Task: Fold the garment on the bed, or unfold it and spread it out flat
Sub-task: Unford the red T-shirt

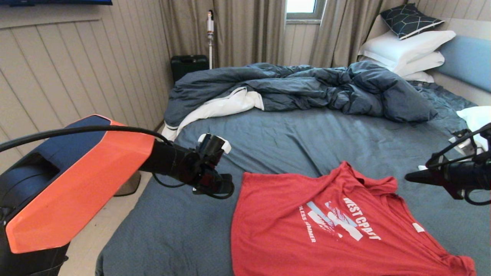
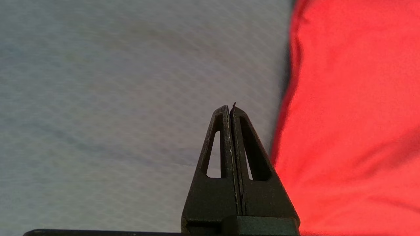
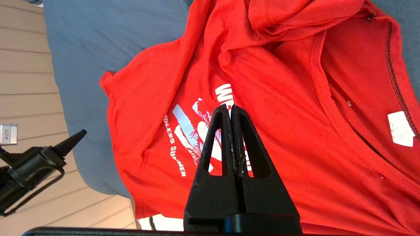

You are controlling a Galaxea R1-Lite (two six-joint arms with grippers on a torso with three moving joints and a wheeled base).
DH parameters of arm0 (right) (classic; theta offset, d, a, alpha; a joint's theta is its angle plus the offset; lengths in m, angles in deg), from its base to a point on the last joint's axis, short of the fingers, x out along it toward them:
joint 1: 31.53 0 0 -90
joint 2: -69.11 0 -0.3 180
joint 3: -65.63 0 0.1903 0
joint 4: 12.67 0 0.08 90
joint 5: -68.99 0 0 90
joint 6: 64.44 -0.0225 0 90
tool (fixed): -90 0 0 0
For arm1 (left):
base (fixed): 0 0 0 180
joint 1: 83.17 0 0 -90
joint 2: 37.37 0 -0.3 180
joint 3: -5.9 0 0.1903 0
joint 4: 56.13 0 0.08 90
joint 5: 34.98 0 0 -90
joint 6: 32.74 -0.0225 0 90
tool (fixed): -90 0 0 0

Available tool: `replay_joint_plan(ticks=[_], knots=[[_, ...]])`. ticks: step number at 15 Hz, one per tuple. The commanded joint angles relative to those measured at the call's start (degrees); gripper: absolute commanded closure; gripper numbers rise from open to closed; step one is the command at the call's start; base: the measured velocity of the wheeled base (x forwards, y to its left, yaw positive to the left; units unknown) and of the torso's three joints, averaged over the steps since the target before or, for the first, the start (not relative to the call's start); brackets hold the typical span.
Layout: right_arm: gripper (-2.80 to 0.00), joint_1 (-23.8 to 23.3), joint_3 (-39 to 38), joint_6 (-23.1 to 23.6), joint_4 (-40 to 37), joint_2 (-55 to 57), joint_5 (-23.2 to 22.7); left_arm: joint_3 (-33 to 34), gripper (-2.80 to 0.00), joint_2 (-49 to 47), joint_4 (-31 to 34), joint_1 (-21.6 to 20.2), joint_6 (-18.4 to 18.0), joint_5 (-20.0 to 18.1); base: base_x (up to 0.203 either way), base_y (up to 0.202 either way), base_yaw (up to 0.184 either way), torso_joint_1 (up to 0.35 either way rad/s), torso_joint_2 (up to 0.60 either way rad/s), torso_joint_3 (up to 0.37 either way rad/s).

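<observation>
1. Bed [image 1: 291, 142] fills most of the head view, its slate-blue sheet bare across the middle and a light blue headboard [image 1: 466, 61] along its far right side.
2. One rumpled dark blue duvet [image 1: 307, 88] with white lining lies heaped across the far part of the bed, well apart from the garment.
3. One red T-shirt, the garment [image 1: 337, 226], lies near the bed's front edge, print side up with white "WEST COAST" lettering, creased and bunched at the collar end; nothing rests on top of it.
4. Three white pillows [image 1: 406, 46] are stacked by the headboard, with one dark patterned cushion [image 1: 408, 19] on top.
5. One black case [image 1: 188, 65] stands on the floor beyond the bed, beside a slim upright stick vacuum [image 1: 210, 34] against the curtains.
6. Left gripper [image 2: 231, 108] hovers over bare sheet just beside the garment's left edge; its fingers are pressed together and grasp nothing.
7. Right gripper [image 3: 231, 108] hangs above the garment's right part, over the chest print in its wrist view; its fingers also meet tip to tip, with nothing between them.
8. One white label [image 3: 400, 129] shows inside the garment's collar.
</observation>
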Motion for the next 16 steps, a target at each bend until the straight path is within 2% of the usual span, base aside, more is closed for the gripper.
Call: replay_joint_plan(ticks=[1, 2, 3, 5, 10, 12, 16], knots=[[0.00, -0.33, -0.07, -0.07, -0.05, 0.16, -0.23, -0.05, 0.00, 0.17, -0.02, 1.03, -0.04, -0.02, 0.000, 0.000, 0.000, 0.000, 0.00, 0.000], [0.00, -0.45, -0.16, -0.10, -0.05, 0.08, -0.23, -0.05, 0.00, 0.18, -0.09, 1.51, -0.08, -0.05, 0.000, 0.000, 0.000, 0.000, 0.00, 0.000], [0.00, -0.49, -0.16, -0.10, -0.05, 0.11, -0.30, -0.18, -2.80, 0.18, -0.09, 1.87, -0.12, -0.18, 0.000, 0.000, 0.000, 0.000, 0.00, 0.000], [0.00, -0.68, -0.16, -0.10, -0.05, 0.11, -0.32, -0.48, -2.80, 0.23, -0.64, 3.14, -0.32, -0.71, 0.000, 0.000, 0.000, 0.000, 0.00, 0.000], [0.00, -1.93, -0.16, -0.10, -0.12, -0.04, -1.13, -0.48, -2.80, -1.25, -3.75, 5.37, -6.44, 0.20, 0.000, 0.000, 0.000, 0.000, 0.00, 0.000], [0.00, -2.63, -0.16, -0.09, -0.10, -0.06, -2.04, -0.48, -2.80, -1.93, -3.69, 6.24, -7.72, 0.61, 0.000, 0.000, 0.000, 0.000, 0.00, 0.000], [0.00, -3.00, -0.16, -0.10, -0.05, 0.35, -2.34, -0.48, -2.80, -3.68, -5.86, 7.35, -12.79, 8.01, 0.000, 0.000, 0.000, 0.000, 0.00, 0.000]])
